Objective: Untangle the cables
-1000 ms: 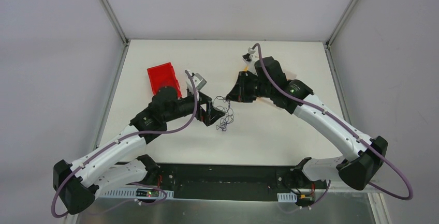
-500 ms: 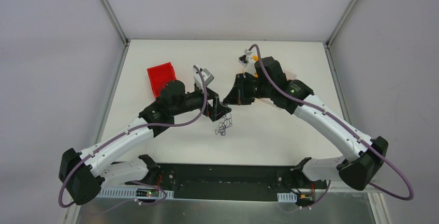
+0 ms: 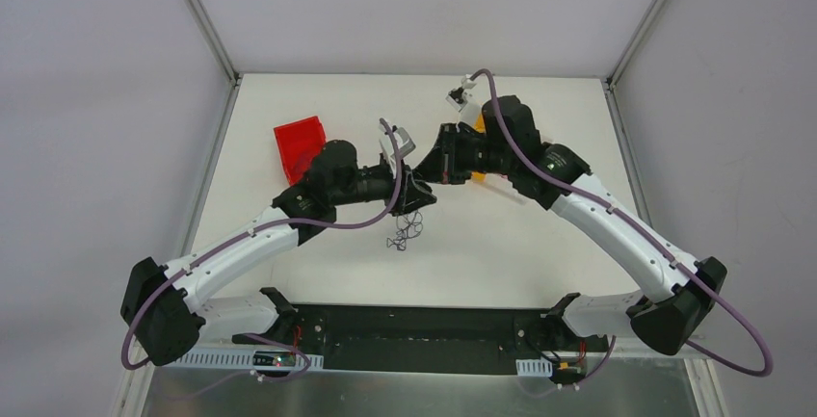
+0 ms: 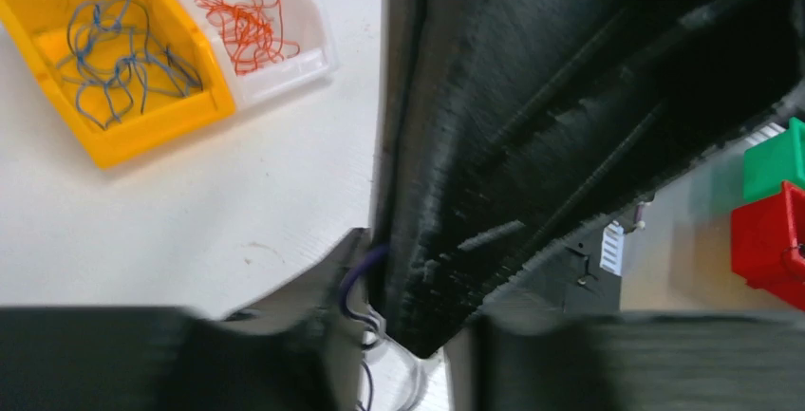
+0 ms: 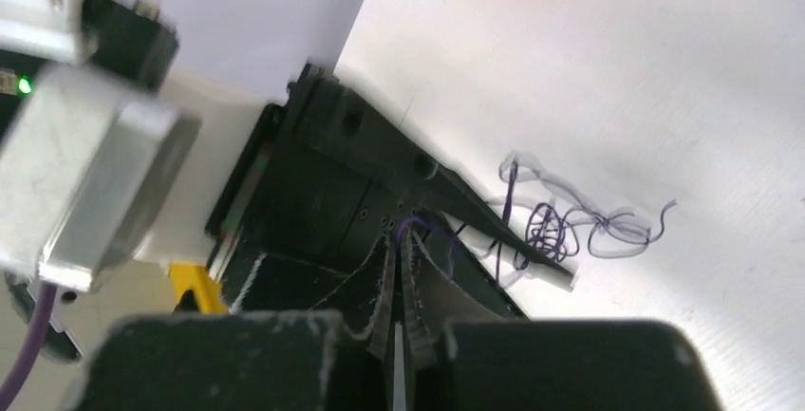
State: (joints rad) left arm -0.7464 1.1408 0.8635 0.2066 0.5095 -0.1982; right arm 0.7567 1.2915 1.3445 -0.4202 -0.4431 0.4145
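Observation:
The cables [image 3: 405,234] are a small tangle of dark purple wires hanging under the two grippers just above the white table [image 3: 540,234]. In the right wrist view the tangle [image 5: 570,226] trails to the right. My right gripper [image 5: 399,240] is shut on one purple strand at its tips. My left gripper [image 3: 421,197] meets the right gripper [image 3: 435,172] tip to tip. In the left wrist view a purple strand [image 4: 353,283] runs beside my blurred left fingers [image 4: 304,335], with a narrow gap between them. I cannot tell whether they hold it.
A red bin [image 3: 294,143] stands at the back left. A yellow bin [image 4: 114,136] holds blue wires, and next to it a white bin [image 4: 308,55] holds red wires. Red [image 4: 774,240] and green [image 4: 774,159] boxes show at the right edge.
My left arm swung right and forward to meet the right gripper, and its jaws narrowed from wide open. The tangle shifted slightly left and now hangs lower. The right gripper stayed shut.

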